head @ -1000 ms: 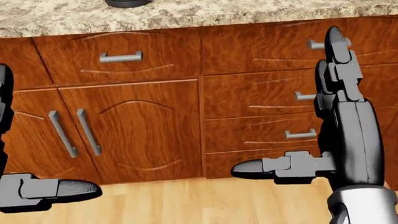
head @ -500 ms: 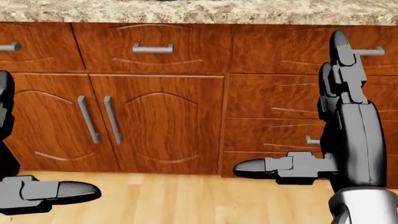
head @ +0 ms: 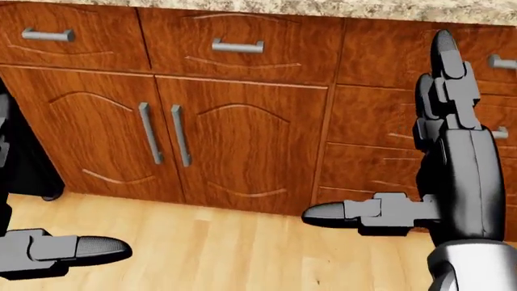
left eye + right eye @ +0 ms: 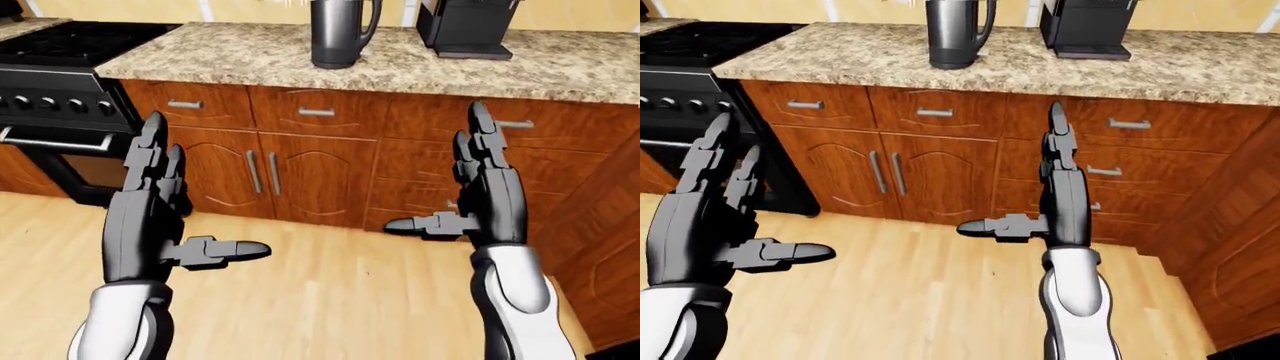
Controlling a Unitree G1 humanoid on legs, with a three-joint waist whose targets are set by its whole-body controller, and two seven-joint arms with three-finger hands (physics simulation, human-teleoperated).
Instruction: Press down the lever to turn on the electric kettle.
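Note:
The dark grey electric kettle point(image 4: 340, 34) stands on the granite counter point(image 4: 230, 64) at the top of the left-eye view, its handle turned to the right; its lever does not show. Both hands are held up, well below and short of the counter. My left hand point(image 4: 190, 206) is open, fingers upright and thumb pointing right. My right hand point(image 4: 450, 184) is open in the same pose, thumb pointing left, under and to the right of the kettle. Neither hand holds anything. The head view shows cabinet doors, my right hand point(image 3: 404, 145) and the left thumb point(image 3: 80, 248).
A black coffee machine point(image 4: 465, 26) stands to the right of the kettle. A black stove point(image 4: 60, 82) adjoins the counter on the left. Wooden cabinets with drawers point(image 3: 234, 109) run beneath the counter, and another cabinet point(image 4: 610, 247) juts out at right. Wood floor point(image 4: 330, 300) lies below.
The camera has moved: in the head view the cabinets slid right and upward, and the counter edge became a thinner strip at the top. Both hands keep their open pose.

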